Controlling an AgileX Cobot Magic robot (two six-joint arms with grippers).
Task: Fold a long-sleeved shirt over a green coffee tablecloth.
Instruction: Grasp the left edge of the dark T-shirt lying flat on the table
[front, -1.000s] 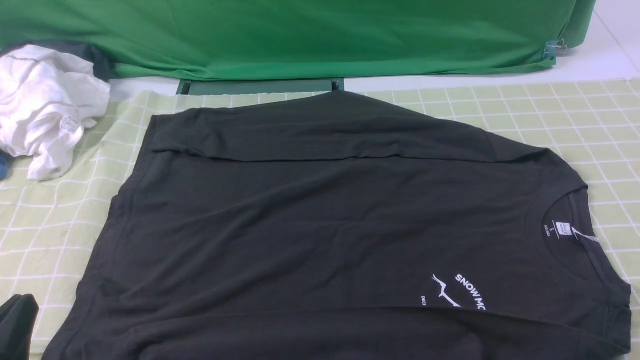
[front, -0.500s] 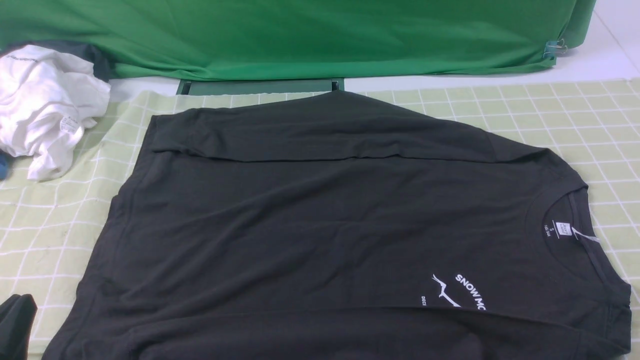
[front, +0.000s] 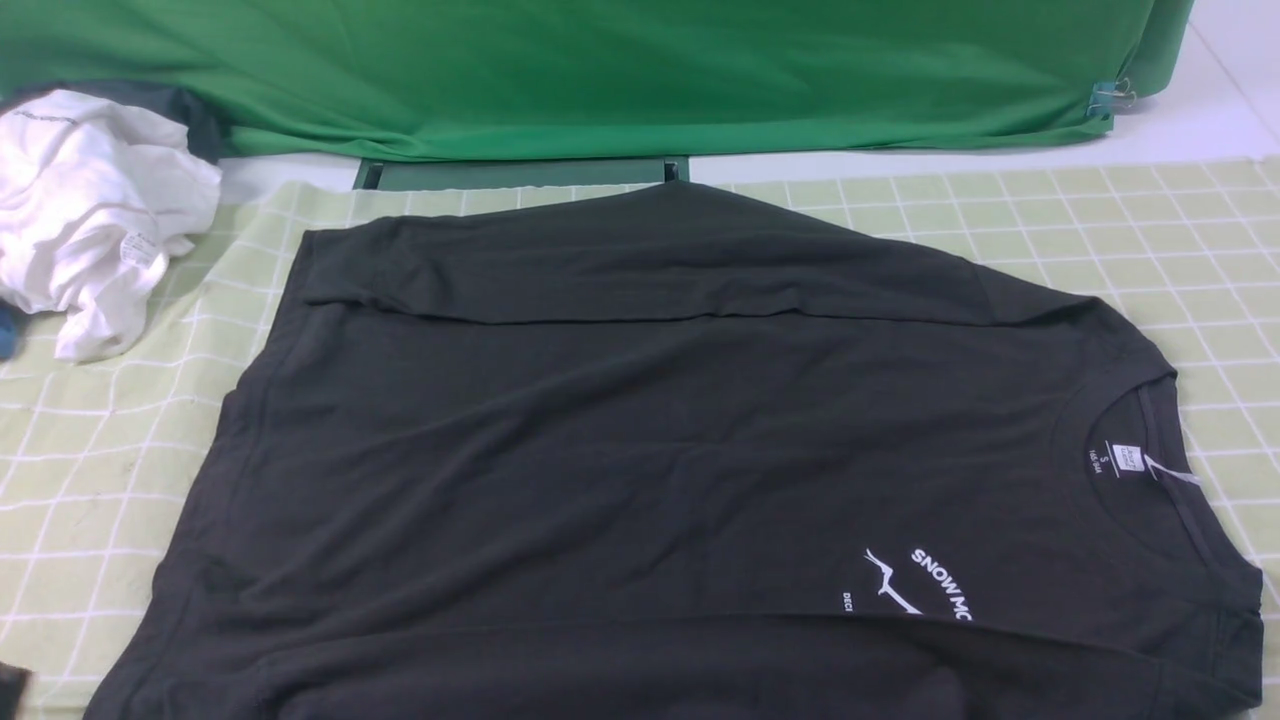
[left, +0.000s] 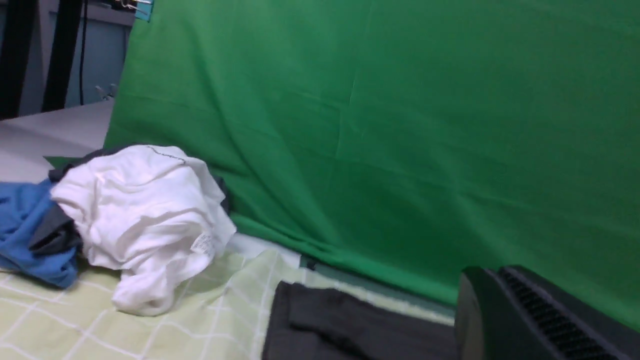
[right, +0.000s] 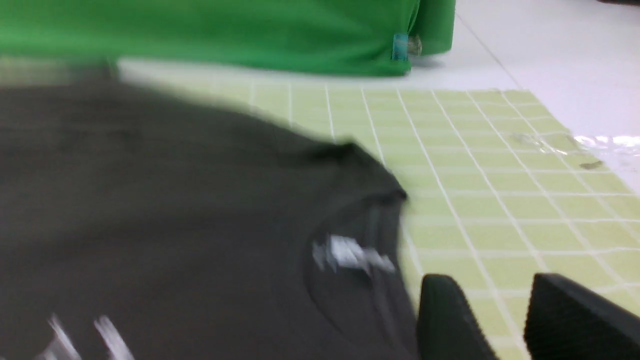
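Right wrist view: the right end effector (right: 492, 295) has its two dark fingers (right: 440, 315) parted about halfway, with bare cloth showing between them and nothing held. It sits over the green coffee tablecloth (front: 1100, 230), just to the right of the shirt collar. This view is blurred.

Left wrist view: the left end effector (left: 492, 280) is fully closed and empty, near the left end of the shirt.

Long-sleeved shirt (front: 640, 450): spread flat on the tablecloth, collar to the right, hem to the left. The far sleeve lies folded across the body along the far edge. A second fold line runs along the near edge and cuts off the white chest print (front: 930, 580). The white neck label (front: 1125, 458) is exposed inside the collar.

Surroundings: a crumpled white garment (front: 90, 200) lies at the far left, partly on the tablecloth, with a blue garment (left: 25, 225) touching its left side. A deep-green backdrop cloth (front: 600, 70) hangs along the far side, a clip (front: 1110, 97) at its right end. White bench (front: 1200, 120) shows beyond the tablecloth.
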